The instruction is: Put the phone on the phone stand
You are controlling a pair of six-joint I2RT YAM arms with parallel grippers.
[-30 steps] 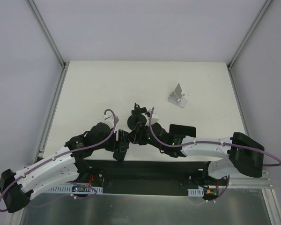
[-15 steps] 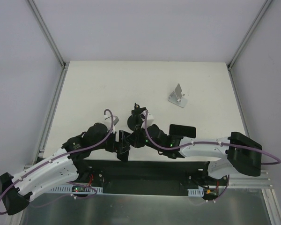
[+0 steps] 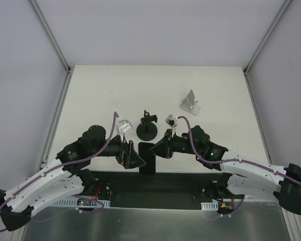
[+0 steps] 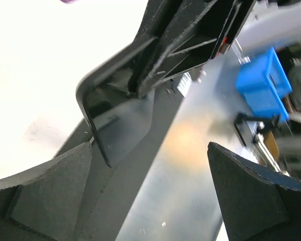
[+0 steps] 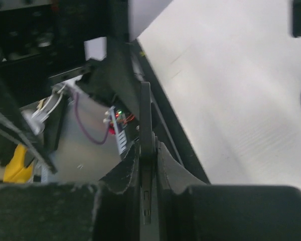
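My right gripper (image 3: 154, 149) is shut on the black phone (image 3: 147, 163) and holds it flat above the table's near edge. In the right wrist view the phone (image 5: 146, 125) stands edge-on, pinched between the two fingers. My left gripper (image 3: 135, 158) is open just left of the phone and does not hold it. In the left wrist view the gripper (image 4: 150, 196) is wide open, and the phone (image 4: 118, 113) hangs above its left finger. A black round-based stand (image 3: 147, 131) stands just beyond the phone. A silver folding stand (image 3: 190, 103) sits further back right.
The white table (image 3: 100, 95) is bounded by metal rails left and right. The black mounting strip (image 3: 180, 181) and the arm bases lie below the phone. A blue bin (image 4: 263, 85) shows off the table in the left wrist view.
The two arms, tangled together at the middle, have drawn apart. The right arm swung out to the right, the left gripper opened wider, and the phone now shows flat between them.
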